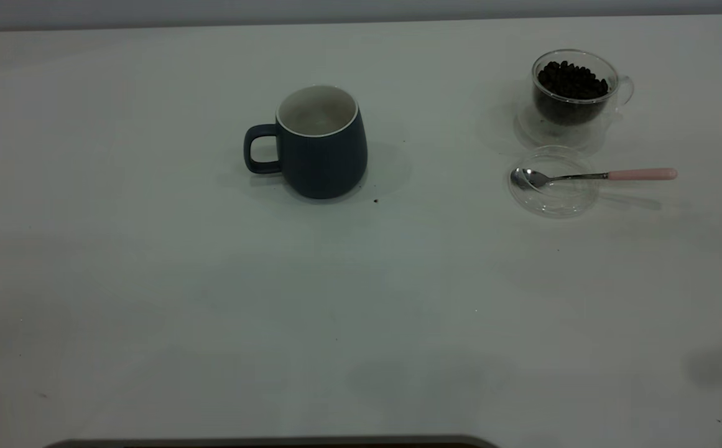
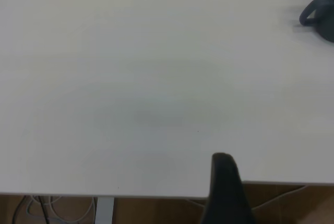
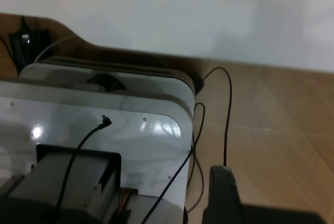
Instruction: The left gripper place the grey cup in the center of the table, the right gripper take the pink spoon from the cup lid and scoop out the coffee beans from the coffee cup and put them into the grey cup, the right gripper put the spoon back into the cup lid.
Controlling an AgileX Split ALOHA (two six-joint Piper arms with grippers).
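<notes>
Exterior view shows the grey cup (image 1: 320, 143) upright mid-table (image 1: 149, 311), with the pink spoon (image 1: 591, 176) well apart, its bowl in the cup lid (image 1: 553, 199) and its handle overhanging, just beside the coffee cup (image 1: 575, 93) of coffee beans (image 1: 571, 79). Neither tool appears there; each wrist view shows one dark finger, so their spread cannot be told. The spoon looks light, stiff and slippery, best pinched on the pink handle.

Matt grey cup (image 1: 322, 146); shiny metal pink spoon (image 1: 591, 177).
</notes>
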